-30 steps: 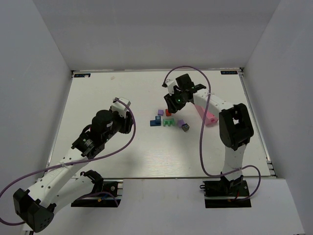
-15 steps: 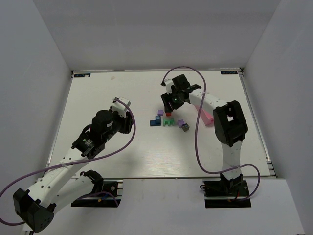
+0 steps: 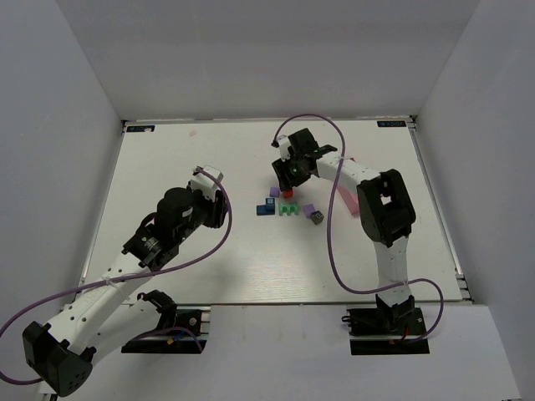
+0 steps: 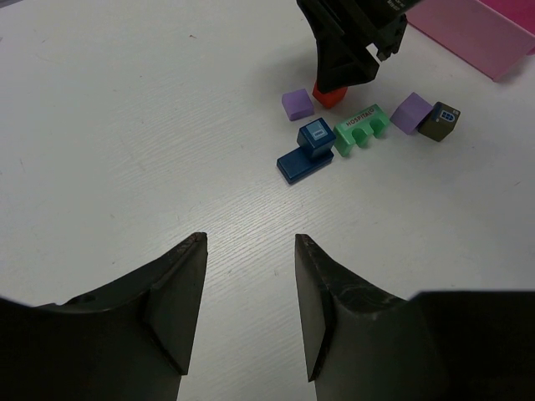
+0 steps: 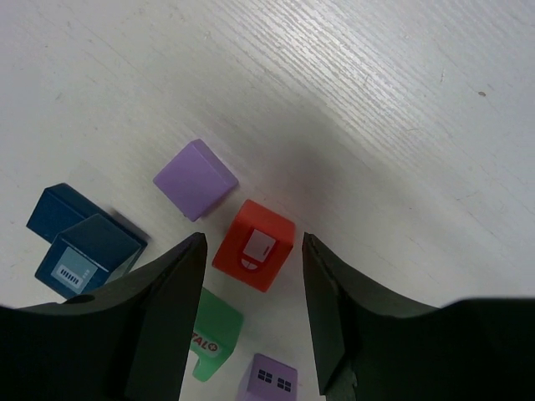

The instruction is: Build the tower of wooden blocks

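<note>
The wood blocks lie loose in a cluster mid-table, none stacked: a red-orange block (image 3: 287, 193), a purple block (image 3: 273, 192), a blue L-shaped piece (image 3: 266, 207), a green arch block (image 3: 289, 208), a second purple block (image 3: 308, 210) and a dark grey block (image 3: 317, 218). My right gripper (image 3: 289, 178) is open, jaws straddling the red-orange block (image 5: 254, 244) without touching it. The purple block (image 5: 195, 179), the blue piece (image 5: 84, 242) and the green block (image 5: 213, 334) lie beside it. My left gripper (image 4: 248, 240) is open and empty, well short of the blue piece (image 4: 305, 150).
A pink rectangular tray (image 3: 347, 196) lies right of the blocks, partly under the right arm, and shows in the left wrist view (image 4: 476, 33). White walls enclose the table on three sides. A purple cable loops over each arm.
My right gripper has moved a little left and down, coming over the red-orange block. The left arm and the blocks have not moved.
</note>
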`<state>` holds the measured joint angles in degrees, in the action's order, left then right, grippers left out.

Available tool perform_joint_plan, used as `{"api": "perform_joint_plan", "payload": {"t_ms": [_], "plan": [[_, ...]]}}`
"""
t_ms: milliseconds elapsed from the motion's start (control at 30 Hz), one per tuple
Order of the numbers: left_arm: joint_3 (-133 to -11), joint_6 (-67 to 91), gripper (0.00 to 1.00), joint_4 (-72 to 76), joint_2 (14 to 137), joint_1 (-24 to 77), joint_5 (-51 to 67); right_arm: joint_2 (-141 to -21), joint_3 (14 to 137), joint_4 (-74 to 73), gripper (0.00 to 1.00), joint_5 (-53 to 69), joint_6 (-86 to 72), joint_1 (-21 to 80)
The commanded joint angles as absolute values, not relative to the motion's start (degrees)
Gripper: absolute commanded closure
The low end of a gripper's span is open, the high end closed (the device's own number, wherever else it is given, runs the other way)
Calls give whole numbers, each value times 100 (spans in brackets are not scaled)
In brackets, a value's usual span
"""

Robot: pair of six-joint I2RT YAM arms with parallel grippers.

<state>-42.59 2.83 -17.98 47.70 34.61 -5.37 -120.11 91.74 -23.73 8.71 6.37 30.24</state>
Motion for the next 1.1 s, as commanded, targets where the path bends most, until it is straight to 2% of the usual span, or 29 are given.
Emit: {"api": "perform_joint_plan", "payload": {"t_ms": [0,533,1067], "plan": [[-4228,316,43,-1793,4737,3437,-580,-12120,9431,-2259,45,704,580,3050],[-4228,316,43,-1793,4737,3437,-580,-12208,9457,-2347,49,668,642,3067],[-4228,316,43,-1793,4737,3437,-580,-12261,9527,-2487,49,598,747,3067]]}}
